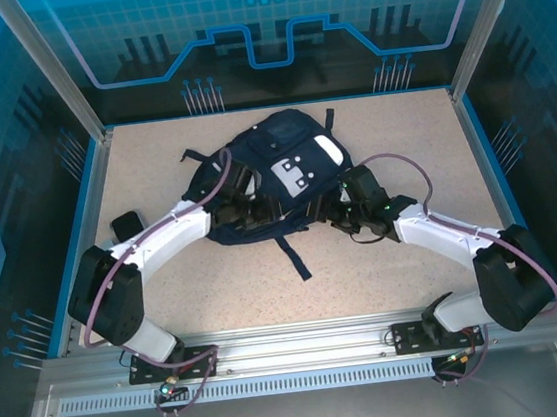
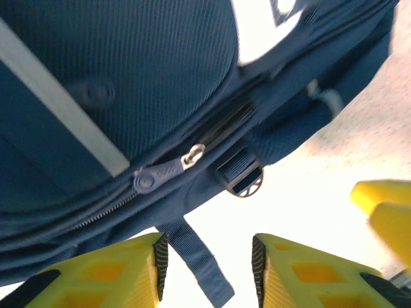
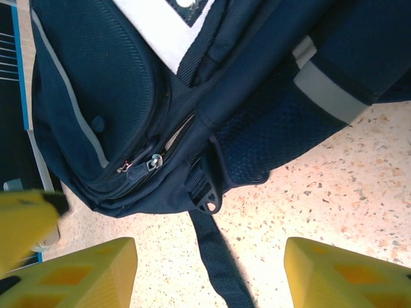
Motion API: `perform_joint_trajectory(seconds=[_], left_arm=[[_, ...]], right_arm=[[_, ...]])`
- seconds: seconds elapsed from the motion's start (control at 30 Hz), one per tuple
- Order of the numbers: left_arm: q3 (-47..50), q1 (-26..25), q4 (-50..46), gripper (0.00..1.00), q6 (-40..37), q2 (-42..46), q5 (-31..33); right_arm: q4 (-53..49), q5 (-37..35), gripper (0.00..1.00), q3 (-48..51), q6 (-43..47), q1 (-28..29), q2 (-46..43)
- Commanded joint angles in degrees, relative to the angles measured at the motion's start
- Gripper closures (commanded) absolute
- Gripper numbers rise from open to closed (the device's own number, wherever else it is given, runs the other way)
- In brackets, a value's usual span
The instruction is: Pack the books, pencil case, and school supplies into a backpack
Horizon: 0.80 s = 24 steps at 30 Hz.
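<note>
The navy backpack point(image 1: 279, 168) lies flat in the middle of the table, white patches up, one dark strap point(image 1: 294, 257) trailing toward me. My left gripper point(image 1: 242, 216) is at its near left edge and my right gripper point(image 1: 337, 212) at its near right edge. In the left wrist view the gripper point(image 2: 205, 266) is open, with the strap point(image 2: 196, 256) hanging loose between its fingers below a zipper pull point(image 2: 160, 173) and a buckle point(image 2: 243, 179). The right gripper point(image 3: 210, 273) stands wide open over the strap point(image 3: 218, 263), just short of the backpack point(image 3: 96, 96). The books are out of view.
A small black object point(image 1: 125, 226) lies on the speckled table point(image 1: 388, 287) beside the left arm. Blue walls and metal posts close in the table. The other arm's yellow finger shows at the edge of each wrist view.
</note>
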<state>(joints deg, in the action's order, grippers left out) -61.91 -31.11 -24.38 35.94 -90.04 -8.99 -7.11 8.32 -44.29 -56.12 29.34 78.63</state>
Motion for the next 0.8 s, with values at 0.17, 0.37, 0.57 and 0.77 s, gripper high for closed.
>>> perform_joint_trajectory(seconds=[0.17,0.37,0.57,0.77], left_arm=[[7.51,-1.07,12.17,0.58,5.56,-0.49,7.41],[8.85,-0.82,16.82,0.59,5.73,-1.92,9.46],[8.06,0.03,18.17,0.59,5.63,-4.73,9.00],[8.36,0.05,22.06,0.57,5.87,-6.81,5.35]], right_arm=[[3.40,5.85,0.44,-4.99,1.27,-1.31,7.54],[4.89,9.47,0.53,-9.92,3.17,-1.14,12.23],[5.61,10.80,0.60,-12.95,3.24,-0.87,16.95],[3.44,9.27,0.60,-13.84,2.35,-0.69,21.12]])
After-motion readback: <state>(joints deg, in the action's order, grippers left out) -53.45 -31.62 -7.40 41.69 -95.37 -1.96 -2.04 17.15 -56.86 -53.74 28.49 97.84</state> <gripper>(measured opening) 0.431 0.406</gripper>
